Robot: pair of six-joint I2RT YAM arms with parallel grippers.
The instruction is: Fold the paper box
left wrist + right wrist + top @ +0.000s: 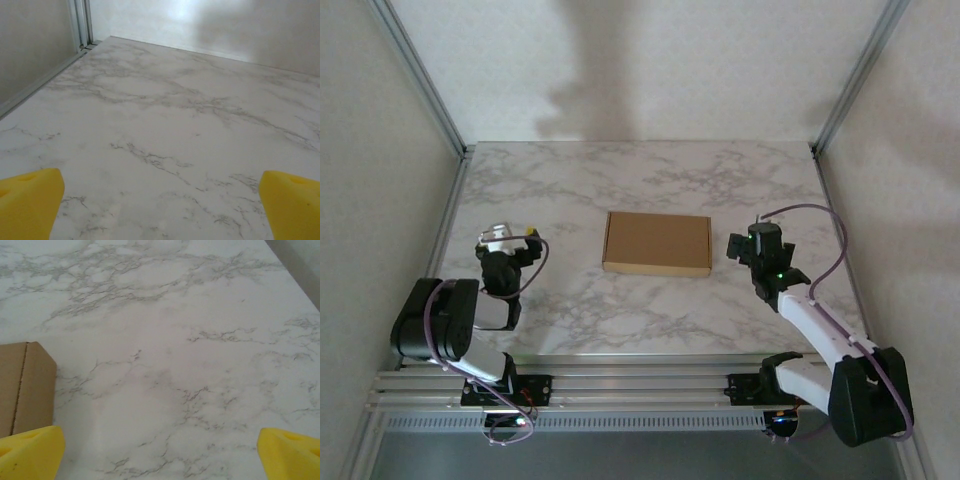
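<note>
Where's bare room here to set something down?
Widest: the far half of the table, between the paper box and the back edge. Also the strip between box and arm bases. Tightest: between box and right gripper; roomier by the left gripper.

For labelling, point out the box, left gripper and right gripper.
box (657, 243): top view, top face centre
left gripper (160, 202): left wrist view, between its fingers
right gripper (160, 447): right wrist view, between its fingers

Matt brown cardboard paper box (657, 243)
</note>
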